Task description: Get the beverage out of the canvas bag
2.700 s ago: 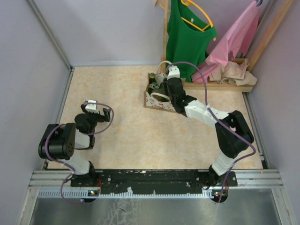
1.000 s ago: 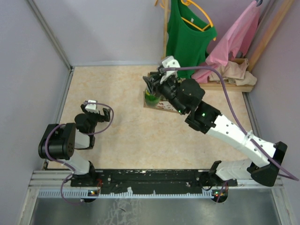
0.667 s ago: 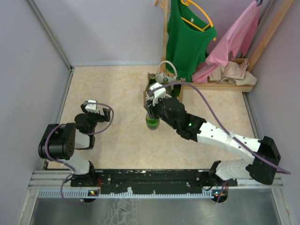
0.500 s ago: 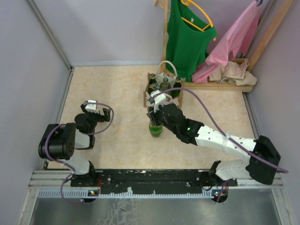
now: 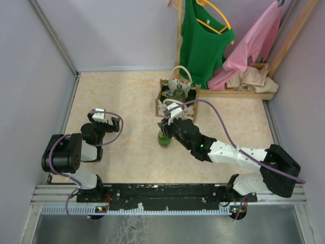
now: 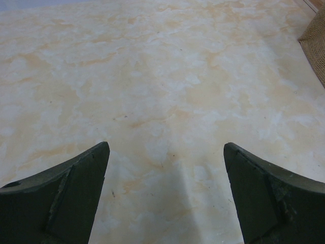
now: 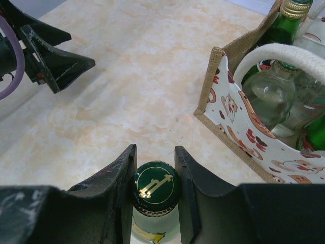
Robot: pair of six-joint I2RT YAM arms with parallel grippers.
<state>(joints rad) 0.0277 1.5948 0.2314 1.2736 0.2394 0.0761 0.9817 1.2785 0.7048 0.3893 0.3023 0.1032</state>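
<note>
One pale marbled desk [image 5: 127, 101] carries everything we see; at its far right hang a green top [image 5: 203, 46] and a pink garment [image 5: 254, 46]. Next in size, the right arm [image 5: 238, 155] reaches left across the desk, while the left arm [image 5: 71, 152] sits folded at the near left. The canvas bag [image 5: 161, 104] stands at the far middle, with a clear bottle [image 7: 266, 96] and other green bottles inside. The beverage [image 5: 164, 138], a green bottle with a gold-marked cap, stands upright outside the bag, just near its patterned front; we cannot tell whether its base touches the desk. The right gripper [image 5: 165, 128] is clamped on the beverage's neck; the left gripper [image 6: 165, 152] is spread wide, holding nothing.
</note>
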